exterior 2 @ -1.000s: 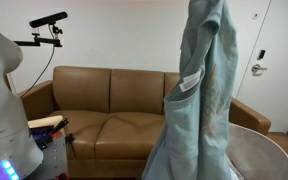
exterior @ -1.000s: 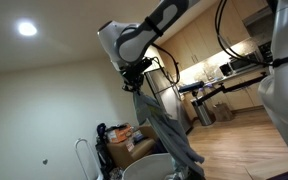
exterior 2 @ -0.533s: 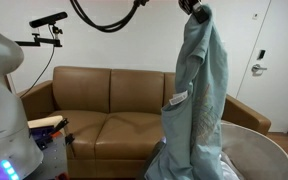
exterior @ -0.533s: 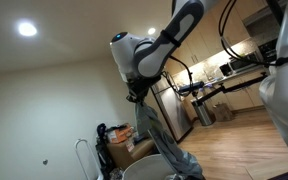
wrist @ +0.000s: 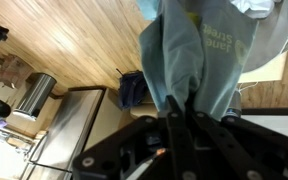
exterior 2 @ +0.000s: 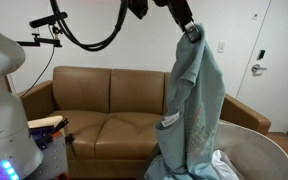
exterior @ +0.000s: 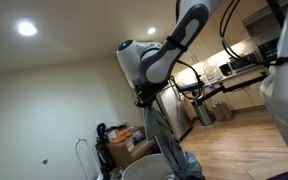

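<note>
In an exterior view we see the gripper (exterior 2: 191, 30) high above a brown sofa (exterior 2: 94, 100), with a pale blue-grey garment (exterior 2: 196, 100) hanging straight down from it into a large white tub (exterior 2: 256, 142) — the sofa also shows in the earlier pictures from this view. In an exterior view with a white wall (exterior: 54, 95), the gripper (exterior: 143, 97) holds the garment (exterior: 160, 135) over the tub (exterior: 142, 168), and a kitchen (exterior: 219, 70) lies far behind. Only the wrist view looks down along the fingers (wrist: 172, 125): the garment (wrist: 179, 50) hangs below them, and under it is a wooden floor (wrist: 74, 40). Compared with one second ago, the gripper has come lower. It was then above the top edge of the picture with the sofa and now it is inside it, and more cloth lies in the tub. The fingers are pressed together with almost no gap and pinch the top of the garment — it hangs from this grip, its lower part resting in the tub.
</note>
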Controlling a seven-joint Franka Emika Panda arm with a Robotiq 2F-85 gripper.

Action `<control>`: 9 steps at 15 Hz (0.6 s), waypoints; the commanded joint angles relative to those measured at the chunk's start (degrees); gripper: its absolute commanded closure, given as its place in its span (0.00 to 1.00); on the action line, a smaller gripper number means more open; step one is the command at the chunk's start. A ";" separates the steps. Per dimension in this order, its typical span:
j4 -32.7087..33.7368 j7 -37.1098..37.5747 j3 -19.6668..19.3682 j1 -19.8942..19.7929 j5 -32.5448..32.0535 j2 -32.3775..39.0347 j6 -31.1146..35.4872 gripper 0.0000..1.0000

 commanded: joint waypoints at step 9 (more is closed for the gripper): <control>12.87 14.75 -1.34 -7.86 -15.69 17.02 31.12 0.94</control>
